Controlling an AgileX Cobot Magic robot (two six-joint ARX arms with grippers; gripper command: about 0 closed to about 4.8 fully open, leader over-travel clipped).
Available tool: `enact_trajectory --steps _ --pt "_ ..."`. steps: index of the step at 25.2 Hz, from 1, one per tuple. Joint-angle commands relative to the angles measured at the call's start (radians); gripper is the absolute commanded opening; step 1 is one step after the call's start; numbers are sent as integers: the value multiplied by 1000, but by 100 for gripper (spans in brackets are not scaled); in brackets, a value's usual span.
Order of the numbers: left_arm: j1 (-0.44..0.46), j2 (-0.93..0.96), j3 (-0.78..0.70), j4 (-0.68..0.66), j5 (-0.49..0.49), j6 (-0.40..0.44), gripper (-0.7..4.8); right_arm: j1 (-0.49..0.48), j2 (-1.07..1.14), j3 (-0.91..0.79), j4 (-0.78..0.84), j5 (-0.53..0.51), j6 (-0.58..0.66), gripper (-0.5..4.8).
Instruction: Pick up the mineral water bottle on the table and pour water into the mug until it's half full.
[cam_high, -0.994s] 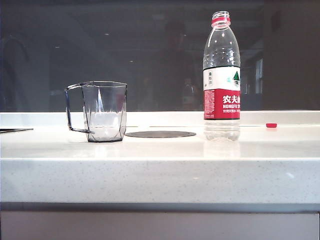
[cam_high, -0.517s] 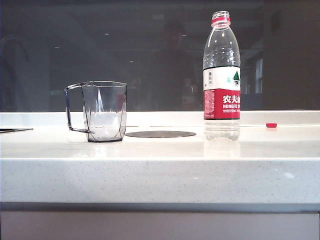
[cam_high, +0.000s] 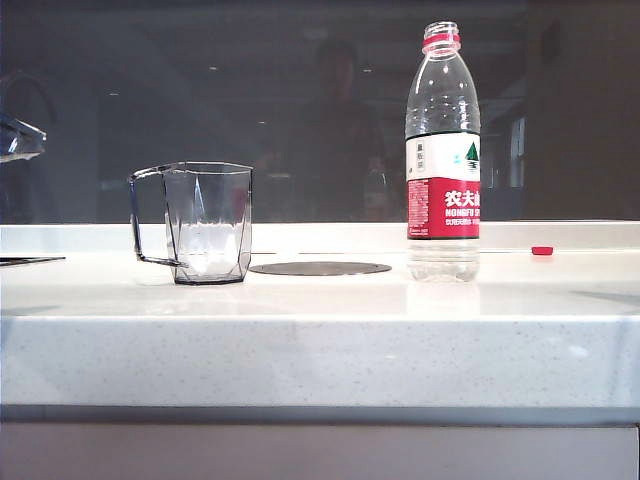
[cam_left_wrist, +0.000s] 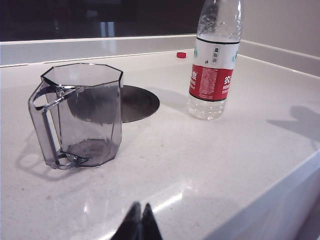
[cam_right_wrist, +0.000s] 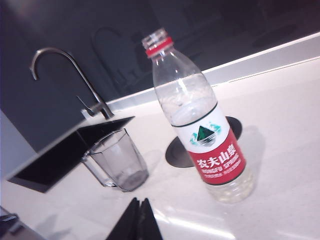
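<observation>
The mineral water bottle stands upright and uncapped on the right of the table, with clear water showing below its label. The mug stands to its left, handle turned away from the bottle, and looks empty in the wrist views. My left gripper is shut and holds nothing; it hovers short of the mug, with the bottle farther off. My right gripper is also shut and empty, a little short of the bottle and the mug. Neither gripper's fingers show in the exterior view.
A flat dark disc is set in the table between mug and bottle. A small red cap lies behind the bottle to the right. A black sink with a curved tap lies beyond the mug. The table's front edge is near.
A grey part has come into view at the exterior view's left edge, and a faint shadow now lies on the table's right. Mug and bottle have not moved.
</observation>
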Motion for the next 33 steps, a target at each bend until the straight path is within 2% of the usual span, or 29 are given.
enact_trajectory --steps 1,3,4,5,8,10,11,14,17,22,24,30,33 --pt "0 0 3 12 4 2 -4 54 68 73 -60 87 -141 153" --pt "0 0 3 12 4 2 -4 95 121 96 -55 134 -220 252" --pt "0 0 3 12 4 2 -4 125 155 105 -42 165 -267 322" --pt "0 0 3 12 4 2 -4 151 183 104 -14 190 -293 372" --pt "0 0 3 12 4 2 -4 249 285 103 86 306 -367 479" --pt "0 0 3 12 4 2 -4 387 447 103 232 523 -444 479" --pt "0 0 3 12 4 2 -4 423 501 103 281 579 -465 479" --pt "0 0 3 11 4 2 -4 497 659 103 431 637 -504 479" --pt "0 0 3 11 5 2 -4 537 892 103 667 744 -513 479" --pt "0 0 3 11 4 2 -4 533 1153 104 976 776 -460 479" --pt "0 0 3 11 4 2 -4 533 1322 105 1155 776 -462 479" --pt "0 0 3 11 4 2 -4 525 1551 117 1397 791 -458 479" --pt "0 0 3 11 4 2 -4 519 1624 148 1419 792 -450 479"
